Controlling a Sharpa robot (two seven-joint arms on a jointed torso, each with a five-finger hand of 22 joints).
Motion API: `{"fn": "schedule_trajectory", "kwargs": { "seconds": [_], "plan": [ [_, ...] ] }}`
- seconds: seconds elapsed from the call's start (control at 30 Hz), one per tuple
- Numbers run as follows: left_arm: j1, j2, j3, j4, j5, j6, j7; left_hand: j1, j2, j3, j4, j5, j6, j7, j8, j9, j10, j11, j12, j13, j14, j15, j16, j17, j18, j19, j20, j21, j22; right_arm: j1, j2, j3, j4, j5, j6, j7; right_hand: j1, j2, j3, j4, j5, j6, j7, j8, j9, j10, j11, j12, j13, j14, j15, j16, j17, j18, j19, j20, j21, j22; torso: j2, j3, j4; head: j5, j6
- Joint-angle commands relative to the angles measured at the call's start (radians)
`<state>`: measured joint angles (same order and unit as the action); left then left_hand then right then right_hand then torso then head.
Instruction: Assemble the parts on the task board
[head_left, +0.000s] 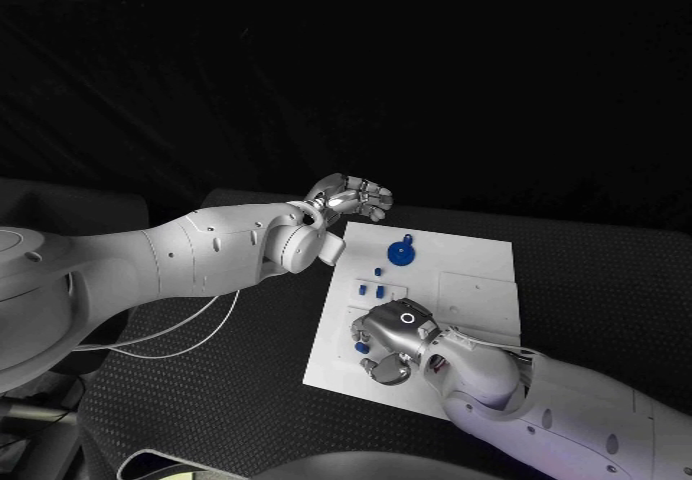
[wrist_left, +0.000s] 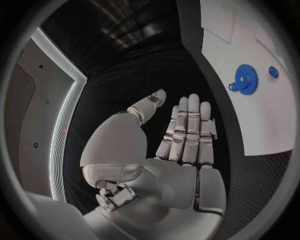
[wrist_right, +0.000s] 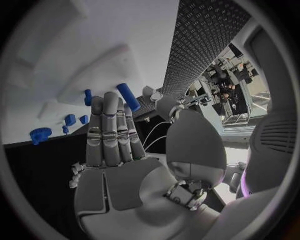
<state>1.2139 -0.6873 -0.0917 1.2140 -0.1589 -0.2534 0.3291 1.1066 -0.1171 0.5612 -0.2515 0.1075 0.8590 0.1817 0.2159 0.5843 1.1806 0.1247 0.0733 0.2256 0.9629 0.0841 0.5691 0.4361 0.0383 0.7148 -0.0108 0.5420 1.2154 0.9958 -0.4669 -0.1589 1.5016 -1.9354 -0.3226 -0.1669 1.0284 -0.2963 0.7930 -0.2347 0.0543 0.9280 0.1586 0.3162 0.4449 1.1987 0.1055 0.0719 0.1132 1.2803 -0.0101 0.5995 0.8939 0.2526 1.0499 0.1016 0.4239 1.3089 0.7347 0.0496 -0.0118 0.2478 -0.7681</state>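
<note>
The white task board lies mid-table. A blue gear sits near its far edge, with small blue pieces in a row closer to me. My left hand hovers off the board's far left corner; in the left wrist view its fingers are straight and hold nothing, with the gear off to one side. My right hand hangs over the board's near left part, beside a blue piece. In the right wrist view a blue peg lies just past its extended fingertips, and the thumb stands apart.
The black textured table surrounds the board. A white cable trails from my left arm over the table's left side. More blue pieces and the gear appear beyond my right hand's fingers.
</note>
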Motion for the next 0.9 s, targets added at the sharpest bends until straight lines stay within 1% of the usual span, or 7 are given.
{"fn": "schedule_trajectory", "kwargs": {
  "seconds": [0.03, 0.4, 0.57, 0.6, 0.77, 0.83, 0.9],
  "plan": [
    [0.001, 0.0, 0.001, 0.002, 0.005, 0.014, 0.007, -0.006, 0.002, 0.001, 0.006, 0.0, -0.007, -0.003, 0.006, -0.001, -0.007, 0.001, 0.0, -0.002, 0.002, 0.008, -0.007, 0.001, 0.004, 0.0, 0.003, -0.007, 0.002, -0.001, -0.011, 0.0, 0.008, 0.018, -0.056, 0.01, 0.007, -0.003, -0.009, -0.006, -0.005, -0.014, 0.002, -0.008, -0.002, -0.014, 0.003, -0.006, -0.004, -0.007, 0.006, -0.006, -0.001, 0.009, -0.011, 0.001, 0.001, 0.018, 0.0, 0.0, 0.0001, -0.002, 0.002],
    [0.001, -0.001, 0.001, 0.001, 0.005, 0.015, 0.007, -0.006, 0.002, 0.001, 0.006, 0.0, -0.007, -0.003, 0.006, -0.001, -0.007, 0.001, 0.0, -0.002, 0.002, 0.008, -0.008, 0.003, 0.004, 0.0, 0.003, -0.008, 0.002, 0.0, -0.054, 0.004, 0.053, 0.074, -0.115, 0.04, 0.014, -0.002, -0.002, -0.007, -0.005, -0.017, 0.003, -0.007, -0.003, -0.018, 0.004, -0.002, -0.007, -0.008, 0.007, -0.002, 0.001, 0.009, -0.011, 0.002, 0.004, 0.018, 0.0, 0.0006, -0.0008, -0.008, 0.01],
    [0.001, -0.003, 0.001, -0.004, 0.005, 0.014, 0.01, -0.006, 0.002, 0.001, 0.006, 0.0, -0.007, -0.003, 0.006, -0.001, -0.007, 0.001, 0.0, -0.002, 0.002, 0.008, -0.008, 0.003, 0.004, 0.0, 0.003, -0.008, 0.002, 0.019, -0.108, 0.036, 0.094, 0.186, -0.168, 0.078, 0.014, -0.003, -0.003, -0.008, -0.005, -0.019, 0.004, -0.008, -0.003, -0.019, 0.004, -0.002, -0.008, -0.005, 0.007, -0.001, 0.002, 0.009, -0.01, 0.002, 0.005, 0.019, -0.001, 0.0008, -0.0011, -0.028, 0.027],
    [0.001, -0.004, 0.001, -0.006, 0.005, 0.012, 0.011, -0.006, 0.002, 0.001, 0.006, 0.0, -0.007, -0.003, 0.006, -0.001, -0.007, 0.001, 0.0, -0.002, 0.002, 0.008, -0.008, 0.003, 0.004, 0.0, 0.003, -0.008, 0.002, 0.027, -0.124, 0.049, 0.105, 0.224, -0.165, 0.086, 0.014, -0.002, -0.003, -0.008, -0.005, -0.019, 0.004, -0.008, -0.003, -0.019, 0.004, -0.002, -0.008, -0.005, 0.007, 0.0, 0.002, 0.009, -0.009, 0.001, 0.006, 0.019, -0.001, 0.001, -0.0016, -0.034, 0.032],
    [0.001, -0.005, 0.001, -0.019, 0.005, 0.012, 0.013, -0.006, 0.002, 0.001, 0.006, -0.001, -0.006, -0.003, 0.007, -0.001, -0.006, 0.001, 0.001, -0.002, 0.003, 0.008, -0.009, 0.005, 0.004, 0.001, 0.003, -0.008, 0.003, 0.085, -0.213, 0.085, 0.146, 0.404, -0.116, 0.088, 0.006, 0.001, -0.013, 0.012, -0.005, -0.007, 0.0, 0.002, 0.001, 0.019, -0.008, 0.02, 0.003, 0.005, -0.003, 0.008, 0.004, 0.009, 0.001, -0.001, 0.015, 0.02, -0.003, 0.0018, -0.0035, -0.069, 0.053],
    [0.001, -0.003, 0.001, -0.026, 0.005, 0.013, 0.013, -0.007, 0.002, 0.001, 0.007, -0.001, -0.006, -0.003, 0.008, -0.001, -0.006, 0.001, 0.001, -0.002, 0.003, 0.008, -0.009, 0.005, 0.004, 0.001, 0.003, -0.009, 0.003, 0.116, -0.25, 0.088, 0.151, 0.522, -0.082, 0.076, -0.006, 0.003, -0.026, 0.028, -0.005, 0.004, -0.005, 0.01, 0.005, 0.051, -0.018, 0.039, 0.016, 0.007, -0.012, 0.011, 0.005, 0.009, 0.004, -0.002, 0.019, 0.02, -0.005, 0.002, -0.0059, -0.082, 0.06],
    [0.0, -0.001, 0.0, -0.036, 0.007, 0.014, 0.014, -0.007, 0.002, 0.001, 0.007, -0.001, -0.006, -0.003, 0.008, -0.001, -0.005, 0.001, 0.001, -0.002, 0.003, 0.008, -0.009, 0.006, 0.004, 0.001, 0.003, -0.009, 0.003, 0.146, -0.297, 0.091, 0.159, 0.656, -0.074, 0.045, -0.043, 0.027, -0.045, 0.076, -0.003, 0.017, -0.012, 0.019, 0.012, 0.123, -0.049, 0.088, 0.057, 0.043, -0.041, 0.046, 0.022, 0.009, 0.042, -0.016, 0.047, 0.024, -0.008, 0.0021, -0.0099, -0.093, 0.066]
  ]
}}
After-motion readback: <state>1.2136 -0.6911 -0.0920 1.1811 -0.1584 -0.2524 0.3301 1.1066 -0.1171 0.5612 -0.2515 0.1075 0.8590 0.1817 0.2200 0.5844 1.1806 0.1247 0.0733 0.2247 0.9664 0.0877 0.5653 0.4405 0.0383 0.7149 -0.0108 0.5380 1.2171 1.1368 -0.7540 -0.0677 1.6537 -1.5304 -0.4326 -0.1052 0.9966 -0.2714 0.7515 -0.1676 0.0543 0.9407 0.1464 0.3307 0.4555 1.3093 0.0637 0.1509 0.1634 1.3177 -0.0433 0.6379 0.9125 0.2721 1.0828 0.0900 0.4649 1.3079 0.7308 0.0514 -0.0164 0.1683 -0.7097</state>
